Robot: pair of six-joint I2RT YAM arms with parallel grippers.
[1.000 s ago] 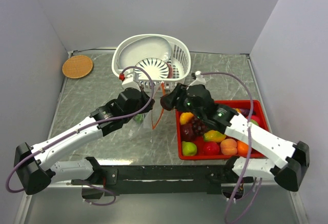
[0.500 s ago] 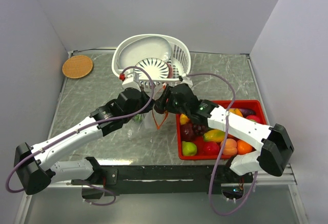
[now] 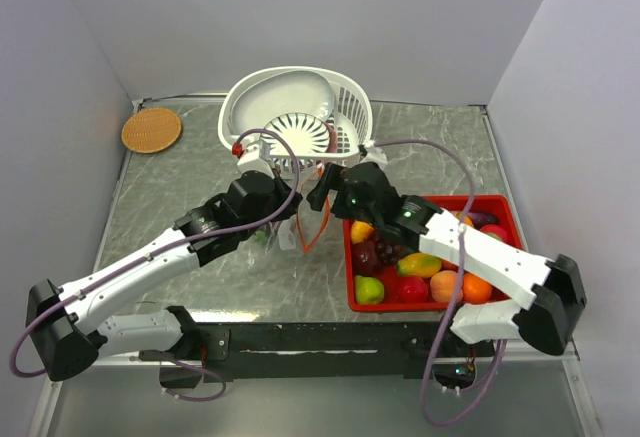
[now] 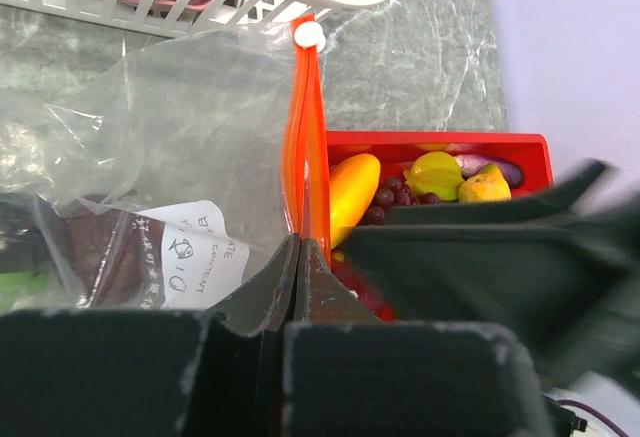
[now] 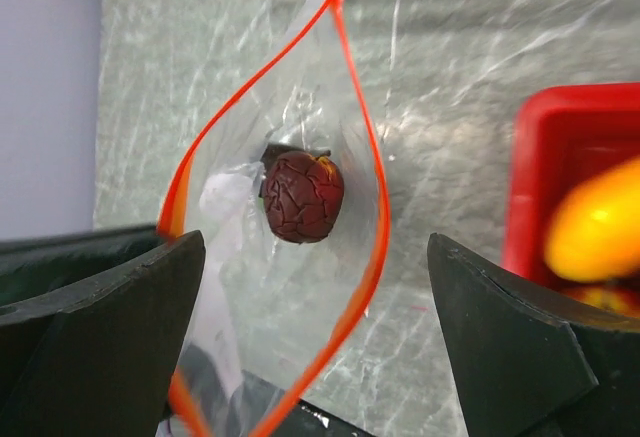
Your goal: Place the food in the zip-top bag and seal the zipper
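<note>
**A:** Which step is this?

**B:** Loading. The left claw (image 4: 298,249) is clenched on the zipper (image 4: 303,137), holding the zip-top bag (image 4: 180,127) with its mouth agape. The right claw (image 5: 312,257) hangs released directly above the bag, gripping nothing. One dark red fruit (image 5: 303,197) sits inside.

**A:** Next?

**B:** I'd judge a reach to the red tray (image 3: 420,306) right of the bag for more food (image 3: 405,272), steering clear of the strip.

**A:** Surroundings?

**B:** Grey marbled tabletop (image 3: 180,187), white basket (image 3: 350,97) beyond the bag, pale plain walls (image 3: 300,17).
</note>
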